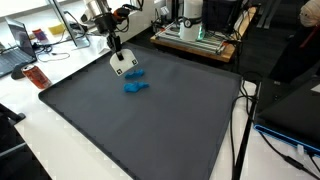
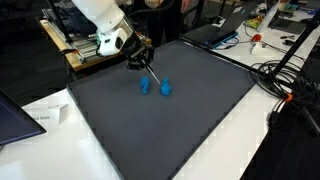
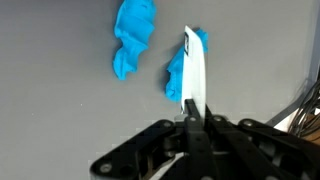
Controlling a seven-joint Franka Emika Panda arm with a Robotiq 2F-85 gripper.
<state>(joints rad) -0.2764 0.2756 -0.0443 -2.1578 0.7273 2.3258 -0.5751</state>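
The hand (image 3: 192, 118) is pressed together on a white flat piece (image 3: 195, 65), pinching its upper end between the 2 fingertips, so that the piece stands out ahead of the fingers. In the wrist view the piece is seen edge-on: a thin, straight, pale blade, bright along its side and slightly narrower at the far end. In an exterior view (image 1: 123, 66) its broad face shows instead, a small white slab with rounded corners and a few dark marks on it, tilted and hanging low over the dark grey mat (image 1: 150, 130). The mat covers most of the white tabletop (image 2: 230, 140). 2 crumpled, bright blue things lie on the mat just beneath the piece. The far blue lump (image 3: 133, 38) lies in the open, apart from the piece, creased and uneven in outline. The near blue lump (image 3: 176, 82) lies right beside the piece and is partly hidden behind it. Whether the piece touches this lump cannot be told. In an exterior view the tip of the piece points down between the 2 lumps. Black cables (image 2: 283, 80) lie on the tabletop well apart from them, beyond the mat's edge.
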